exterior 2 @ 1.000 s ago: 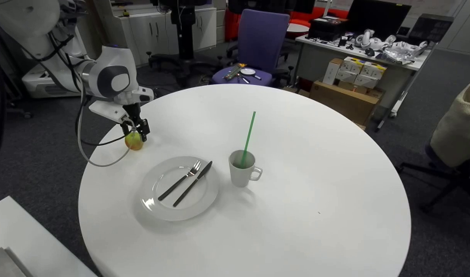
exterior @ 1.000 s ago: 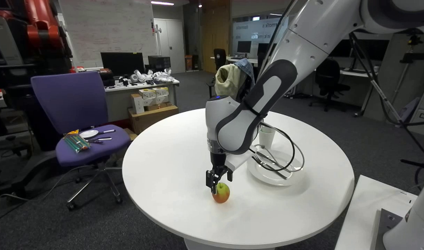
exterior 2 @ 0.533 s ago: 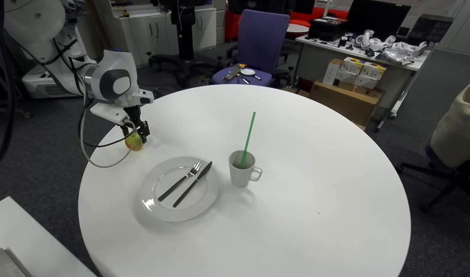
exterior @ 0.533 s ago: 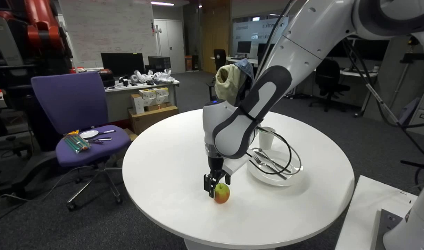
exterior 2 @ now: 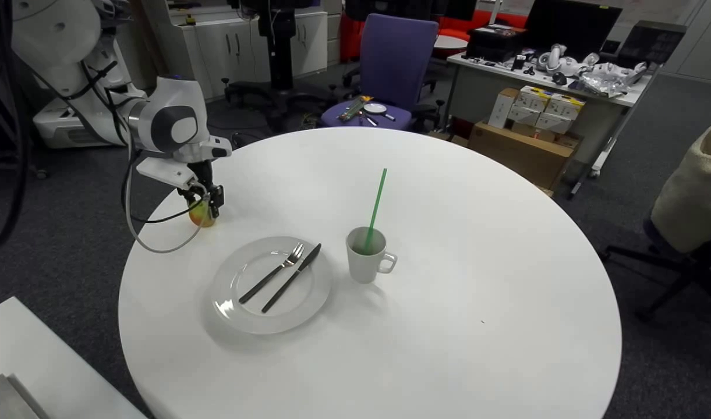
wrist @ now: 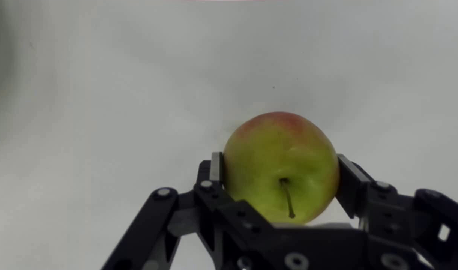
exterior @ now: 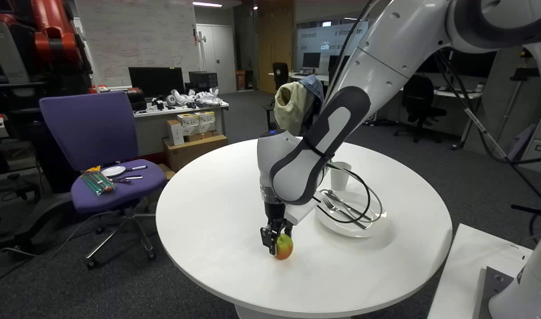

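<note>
A green and red apple [exterior: 285,247] stands on the round white table [exterior: 217,248], stem up. My gripper [wrist: 281,167] points down over it, with one black finger on each side. In the wrist view both pads [wrist: 216,167] lie against the apple [wrist: 277,150], and no gap shows at its sides. In an exterior view, the gripper [exterior 2: 202,206] and a hanging cable cover part of the apple [exterior 2: 200,216]. The apple's underside is hidden from the wrist camera.
A white plate [exterior 2: 230,291] holds a fork [exterior 2: 266,280] and a knife [exterior 2: 290,280]. Beside it stands a white mug [exterior 2: 362,266] with a green straw [exterior 2: 377,203]. Loose arm cables [exterior: 371,195] loop in front of the plate in an exterior view. A purple chair [exterior: 93,133] stands beyond the table.
My gripper has come down around the apple, and its fingers have drawn in from wide apart onto the apple's sides. Plate, cutlery and mug have stayed put.
</note>
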`<move>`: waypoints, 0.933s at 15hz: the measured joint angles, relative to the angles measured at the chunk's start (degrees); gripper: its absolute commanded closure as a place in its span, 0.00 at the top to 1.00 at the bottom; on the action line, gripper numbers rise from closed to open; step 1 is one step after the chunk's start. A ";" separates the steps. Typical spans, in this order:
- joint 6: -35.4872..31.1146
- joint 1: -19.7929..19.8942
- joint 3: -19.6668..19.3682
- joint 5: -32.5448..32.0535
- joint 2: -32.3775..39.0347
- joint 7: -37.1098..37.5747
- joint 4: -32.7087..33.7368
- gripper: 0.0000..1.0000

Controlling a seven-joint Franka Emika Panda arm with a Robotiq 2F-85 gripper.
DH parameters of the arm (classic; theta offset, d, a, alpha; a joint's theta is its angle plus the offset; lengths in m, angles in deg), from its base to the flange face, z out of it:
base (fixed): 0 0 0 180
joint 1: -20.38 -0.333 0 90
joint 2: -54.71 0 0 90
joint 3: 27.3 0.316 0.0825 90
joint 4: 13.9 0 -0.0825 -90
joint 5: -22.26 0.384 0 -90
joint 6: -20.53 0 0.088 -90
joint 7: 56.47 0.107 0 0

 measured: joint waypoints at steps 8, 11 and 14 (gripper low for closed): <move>0.00 -0.56 0.00 -1.12 -0.28 -0.31 -0.24 0.49; 0.00 -0.56 -0.14 -1.15 -0.51 -0.31 -0.41 0.49; -0.01 -0.55 -0.60 -1.15 -1.42 -0.28 -0.99 0.49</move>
